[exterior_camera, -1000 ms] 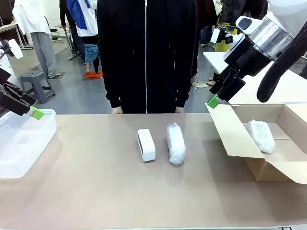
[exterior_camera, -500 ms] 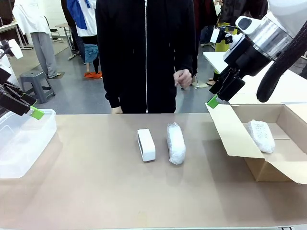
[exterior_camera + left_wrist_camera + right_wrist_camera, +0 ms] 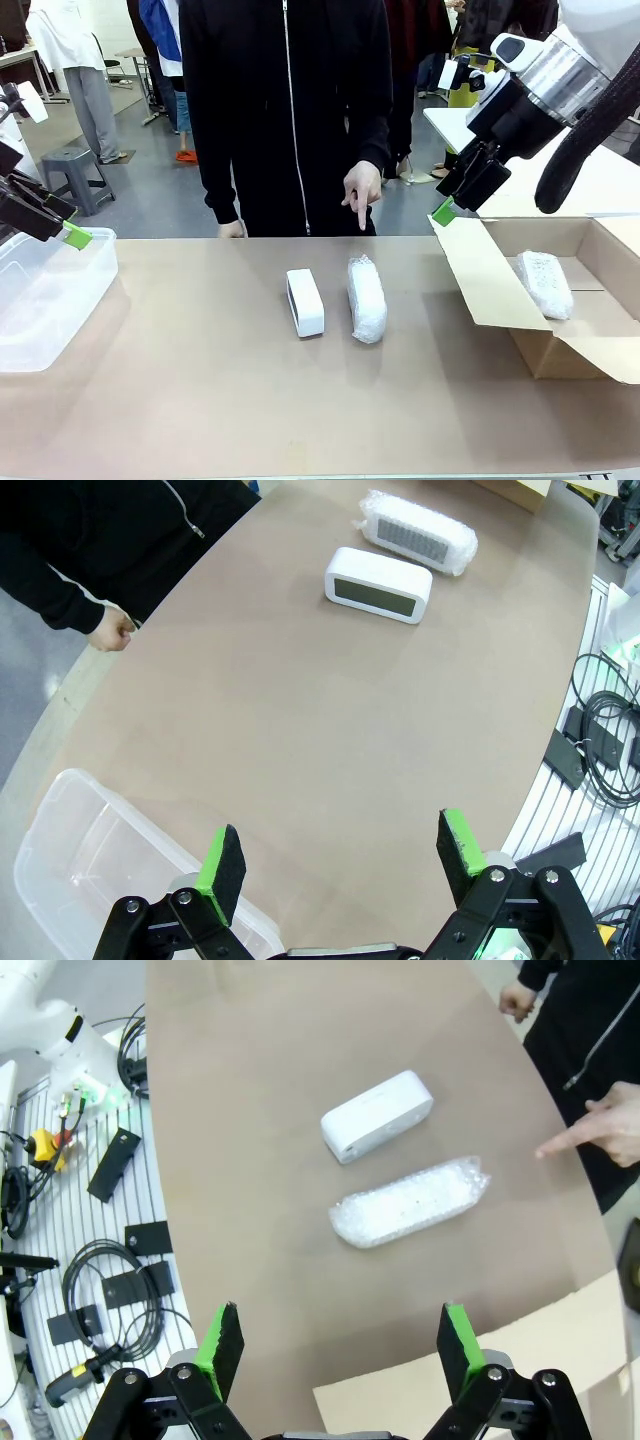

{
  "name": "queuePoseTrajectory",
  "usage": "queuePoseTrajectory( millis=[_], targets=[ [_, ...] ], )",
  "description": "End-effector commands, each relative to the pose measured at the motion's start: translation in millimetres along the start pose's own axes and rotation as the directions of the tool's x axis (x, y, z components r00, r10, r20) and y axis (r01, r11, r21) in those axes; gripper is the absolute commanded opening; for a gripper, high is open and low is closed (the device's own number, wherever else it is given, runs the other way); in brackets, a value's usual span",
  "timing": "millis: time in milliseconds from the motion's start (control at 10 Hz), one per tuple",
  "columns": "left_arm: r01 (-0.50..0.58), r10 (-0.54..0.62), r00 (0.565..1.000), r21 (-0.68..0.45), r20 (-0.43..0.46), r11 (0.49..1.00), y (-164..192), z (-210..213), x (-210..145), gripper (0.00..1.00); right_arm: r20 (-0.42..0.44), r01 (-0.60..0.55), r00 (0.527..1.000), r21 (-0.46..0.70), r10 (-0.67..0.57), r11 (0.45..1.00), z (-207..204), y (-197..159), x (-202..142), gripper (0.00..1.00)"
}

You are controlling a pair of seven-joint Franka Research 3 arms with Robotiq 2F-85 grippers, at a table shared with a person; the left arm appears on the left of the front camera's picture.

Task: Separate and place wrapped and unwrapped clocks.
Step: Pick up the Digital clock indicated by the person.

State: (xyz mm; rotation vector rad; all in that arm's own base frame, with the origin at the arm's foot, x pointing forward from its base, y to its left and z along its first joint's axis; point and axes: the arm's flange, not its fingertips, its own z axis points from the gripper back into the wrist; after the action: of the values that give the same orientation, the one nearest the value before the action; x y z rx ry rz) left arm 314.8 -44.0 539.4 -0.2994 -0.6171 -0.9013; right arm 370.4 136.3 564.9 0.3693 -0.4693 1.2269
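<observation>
**Operator:** State the position of each clock.

**Technician:** The bare clock (image 3: 305,302) sits at the middle of the table (image 3: 200,400), long axis running near to far, dark display facing left. The wrapped clock (image 3: 367,298) lies just beside it on the right, parallel and apart. A second wrapped clock (image 3: 545,283) rests inside the cardboard box (image 3: 480,275) at the right. The clear bin (image 3: 40,300) stands at the left edge. The person's hand (image 3: 361,190) points down at the wrapped clock from the far side.

**Operator:** Gripper condition?

**Technician:** The left gripper (image 3: 340,858) hangs over the clear bin, jaws spread wide, nothing between them. The right gripper (image 3: 342,1345) hangs above the box flap, likewise spread and empty.

**Operator:** Handling guidance?

**Technician:** Treat the bare clock as a rigid, smooth, probably light shell. It may slip, so clamp across its narrow width at mid-length. The bubble wrap likely yields and may slide over the body inside. Close across the centre of the bundle, not on the loose ends.
</observation>
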Motion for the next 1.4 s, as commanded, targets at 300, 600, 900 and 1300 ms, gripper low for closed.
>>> queuePoseTrajectory(
  millis=[300,600,900,1300],
  targets=[
    [0.008,-0.008,1.0,-0.015,0.014,1.0,1.5,-0.5,-0.7,1.0,0.006,-0.001,1.0,0.012,0.001,1.0,-0.4,-2.7,3.1,1.0],
    [0.008,-0.008,1.0,-0.015,0.014,1.0,1.5,-0.5,-0.7,1.0,0.006,-0.001,1.0,0.012,0.001,1.0,-0.4,-2.7,3.1,1.0],
    [0.008,-0.008,1.0,-0.015,0.014,1.0,1.5,-0.5,-0.7,1.0,0.0,0.0,1.0,0.0,0.0,1.0,0.0,0.0,0.0,1.0],
    [0.008,-0.008,1.0,-0.015,0.014,1.0,1.5,-0.5,-0.7,1.0,-0.201,0.416,0.872,-0.179,-0.447,0.892,-91.4,13.1,79.1,1.0]
  ],
)
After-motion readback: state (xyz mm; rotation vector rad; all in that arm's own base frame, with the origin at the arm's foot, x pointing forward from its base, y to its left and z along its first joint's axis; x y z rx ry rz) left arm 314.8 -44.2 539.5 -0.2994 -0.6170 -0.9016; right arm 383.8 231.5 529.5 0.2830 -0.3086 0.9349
